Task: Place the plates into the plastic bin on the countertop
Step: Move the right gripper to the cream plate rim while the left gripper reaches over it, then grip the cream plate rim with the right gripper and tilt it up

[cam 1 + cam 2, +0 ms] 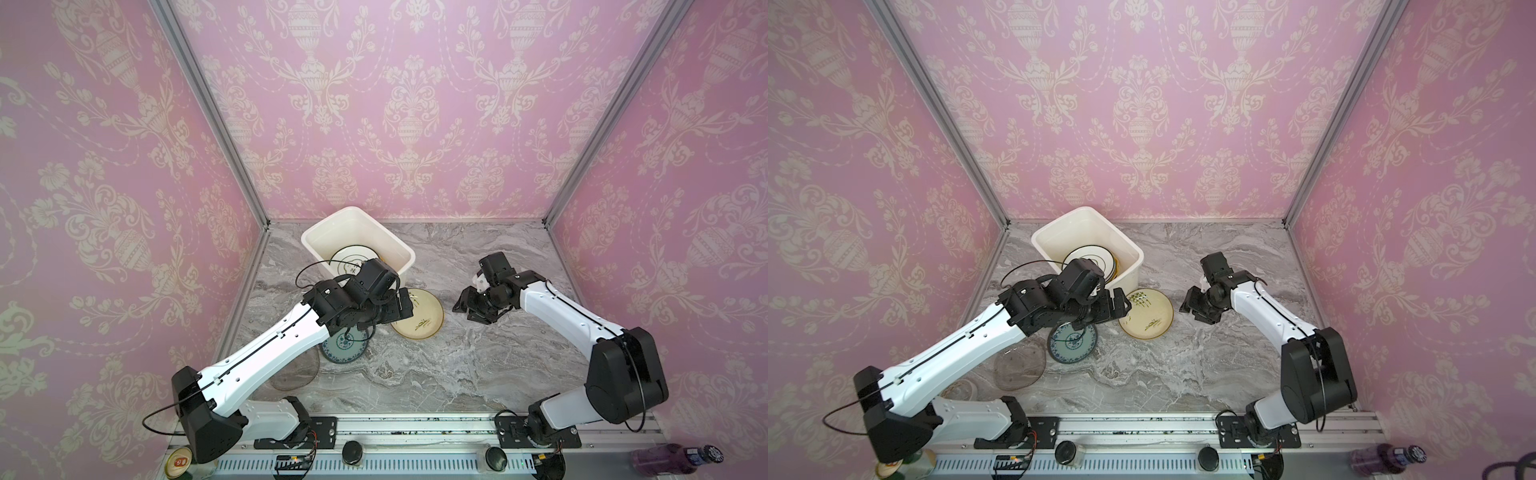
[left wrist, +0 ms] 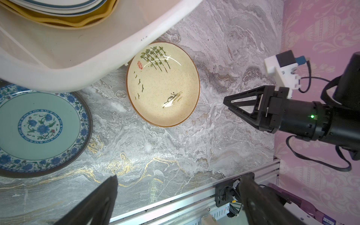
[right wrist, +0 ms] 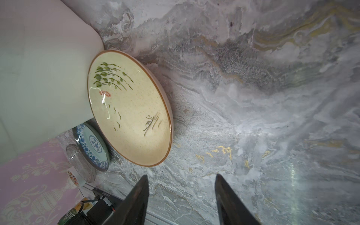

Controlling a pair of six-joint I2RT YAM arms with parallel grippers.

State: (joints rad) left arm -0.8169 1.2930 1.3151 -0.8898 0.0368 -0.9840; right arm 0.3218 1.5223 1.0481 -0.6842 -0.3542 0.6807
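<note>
The white plastic bin [image 1: 365, 228] stands at the back left of the countertop [image 1: 457, 374] and holds a stack of plates [image 1: 1090, 259]. A cream plate with green sprigs [image 1: 419, 322] lies flat just in front of the bin, touching its wall [image 3: 39, 78]. A teal patterned plate [image 1: 1071, 343] and a clear glass plate [image 1: 1019, 363] lie further left. My left gripper [image 2: 180, 176] hangs open over the cream plate's left edge. My right gripper [image 3: 181, 175] stands right of that plate, jaws apart with nothing between them.
An aluminium rail [image 1: 415, 428] edges the counter's front, with both arm bases on it. A small patterned dish lies near the glass plate. A purple bottle [image 1: 673, 457] and a can [image 1: 180, 461] sit outside the rail. Pink wallpapered walls close in three sides.
</note>
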